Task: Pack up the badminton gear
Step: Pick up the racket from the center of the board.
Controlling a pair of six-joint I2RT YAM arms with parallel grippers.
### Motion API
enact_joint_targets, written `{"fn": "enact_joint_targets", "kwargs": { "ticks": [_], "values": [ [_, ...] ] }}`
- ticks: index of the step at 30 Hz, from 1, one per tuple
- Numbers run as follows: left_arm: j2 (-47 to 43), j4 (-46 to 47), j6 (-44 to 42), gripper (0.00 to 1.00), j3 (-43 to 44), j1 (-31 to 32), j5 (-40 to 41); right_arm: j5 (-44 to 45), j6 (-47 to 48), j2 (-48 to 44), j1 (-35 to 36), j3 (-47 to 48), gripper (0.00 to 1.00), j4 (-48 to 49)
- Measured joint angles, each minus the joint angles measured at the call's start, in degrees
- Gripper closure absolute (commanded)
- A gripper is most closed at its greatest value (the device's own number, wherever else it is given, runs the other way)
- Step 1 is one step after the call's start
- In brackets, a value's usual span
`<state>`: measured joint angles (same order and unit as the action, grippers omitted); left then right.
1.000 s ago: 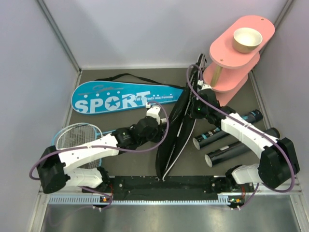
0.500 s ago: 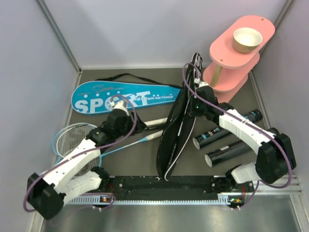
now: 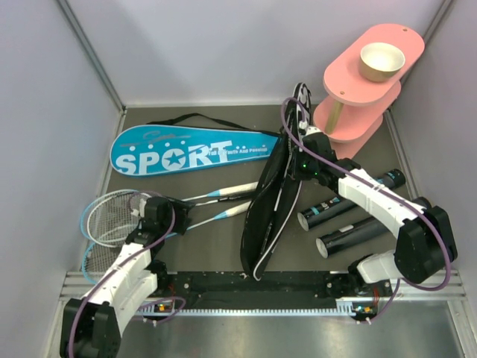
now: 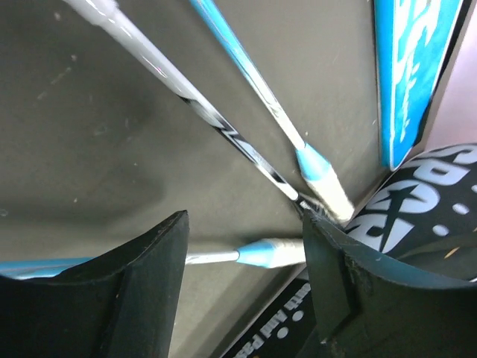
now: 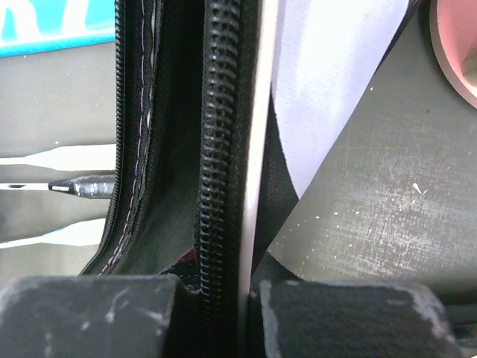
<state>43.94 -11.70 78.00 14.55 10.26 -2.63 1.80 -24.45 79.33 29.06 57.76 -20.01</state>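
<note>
1. Rackets point(image 3: 112, 212) lie flat on the table point(image 3: 223, 242) on the left side. There are three of them. Their round heads overlap and their handles point toward the black bag point(image 3: 267, 212).
2. The black bag stands up on its edge in the middle. The blue bag point(image 3: 186, 153) lies flat behind the rackets, near the back wall.
3. The right gripper point(image 5: 220, 298) pinches the zipper edge of the black bag. Its fingers are tight together on the cloth and hold that side up.
4. The left gripper point(image 4: 244, 224) hangs just above the racket sticks. Its fingers are wide apart and hold nothing.
5. The rackets look light and thin. The stick part is stiff but skinny and smooth, so it could slip out of a grip. The strings could get hurt if squeezed. The thick white handle looks like the best place to grab.
6. The black bag is soft and floppy, so its mouth may sag shut unless it is held open.
7. Two black tubes point(image 3: 350, 235) lie to the right of the black bag. I cannot see inside them, so the shuttlecocks may be in there.
</note>
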Motion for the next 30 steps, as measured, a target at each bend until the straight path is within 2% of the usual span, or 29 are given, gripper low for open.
{"fn": "enact_joint_targets", "kwargs": {
  "ticks": [7, 11, 17, 19, 25, 27, 30],
  "values": [
    [1.0, 10.7, 10.5, 0.41, -7.2, 0.0, 7.2, -1.0, 0.0, 0.0, 0.0, 0.0, 1.00, 0.7],
    [6.6, 17.8, 14.0, 0.49, -7.6, -0.1, 10.4, -1.2, -0.1, 0.0, 0.0, 0.0, 1.00, 0.8],
    [17.2, 28.9, 17.5, 0.68, -7.6, -0.1, 11.5, -1.3, -0.1, 0.0, 0.0, -0.1, 1.00, 1.1],
    [18.3, 30.9, 17.7, 0.74, -8.3, -0.1, 11.3, -1.4, -0.1, 0.0, 0.0, -0.1, 1.00, 1.1],
    [15.5, 32.7, 17.9, 0.76, -11.2, -0.1, 11.8, -1.5, -0.1, 0.0, 0.0, -0.1, 1.00, 1.2],
    [14.5, 32.6, 17.9, 0.80, -11.4, -0.1, 12.6, -1.9, -0.1, 0.0, 0.0, -0.1, 1.00, 1.1],
    [14.4, 32.7, 17.8, 0.96, -11.4, -0.1, 13.1, -2.2, -0.1, 0.0, 0.0, -0.1, 1.00, 1.1]
  ]
}}
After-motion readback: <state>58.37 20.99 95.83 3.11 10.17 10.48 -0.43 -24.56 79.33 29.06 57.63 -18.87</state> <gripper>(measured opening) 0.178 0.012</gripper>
